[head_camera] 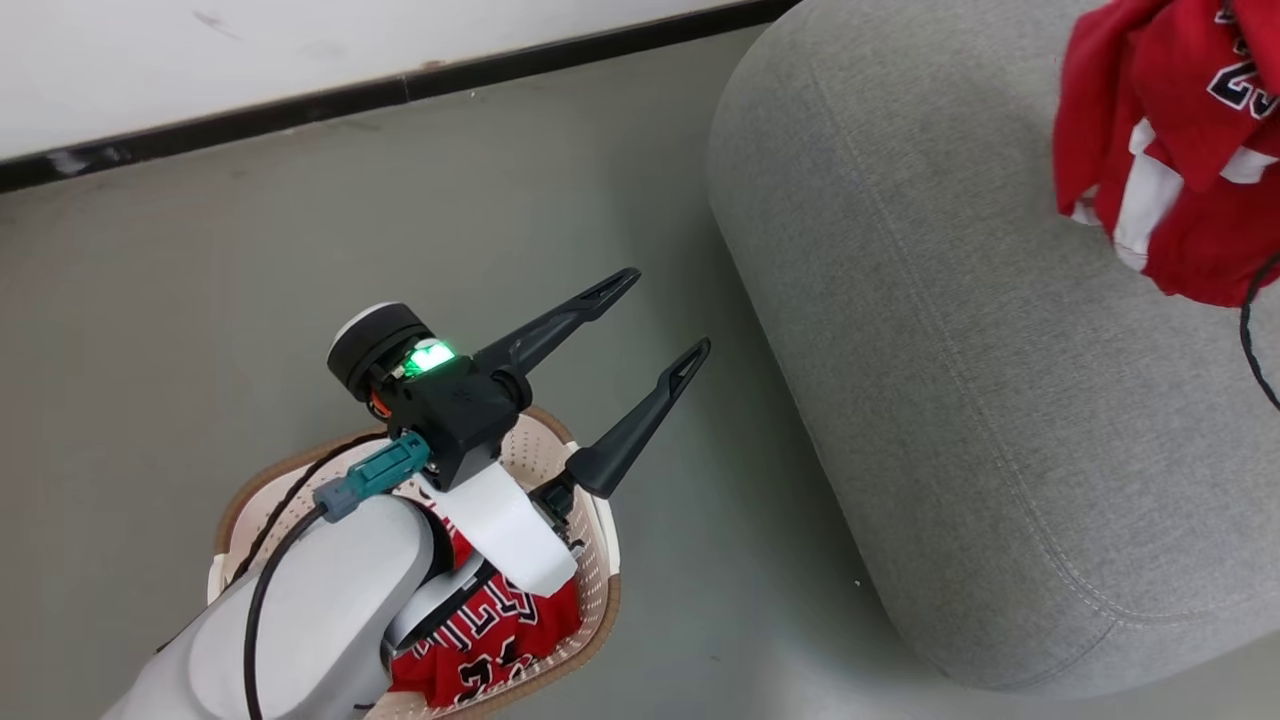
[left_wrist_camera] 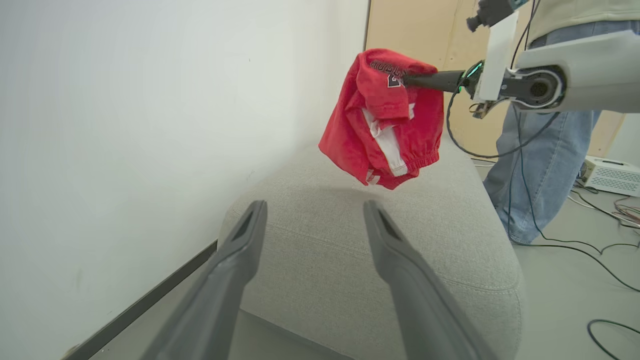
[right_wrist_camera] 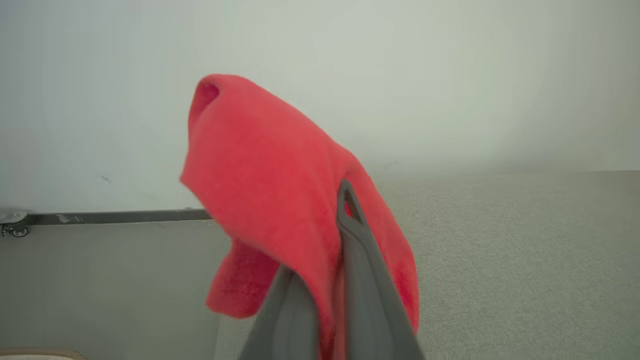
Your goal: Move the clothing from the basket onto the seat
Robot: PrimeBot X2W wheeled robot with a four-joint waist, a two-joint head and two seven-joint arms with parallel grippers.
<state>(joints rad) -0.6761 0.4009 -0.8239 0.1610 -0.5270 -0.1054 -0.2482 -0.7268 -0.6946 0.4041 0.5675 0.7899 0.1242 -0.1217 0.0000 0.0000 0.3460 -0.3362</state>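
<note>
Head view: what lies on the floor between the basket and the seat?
Nothing: in the head view, bare grey floor separates the basket from the seat. The open left claw hangs above part of that gap.

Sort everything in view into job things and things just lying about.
Job: hanging red garment, gripped by the right hand; red BULLS garment in the basket; grey seat.
Lying about: floor cables; white box; person's legs.
</note>
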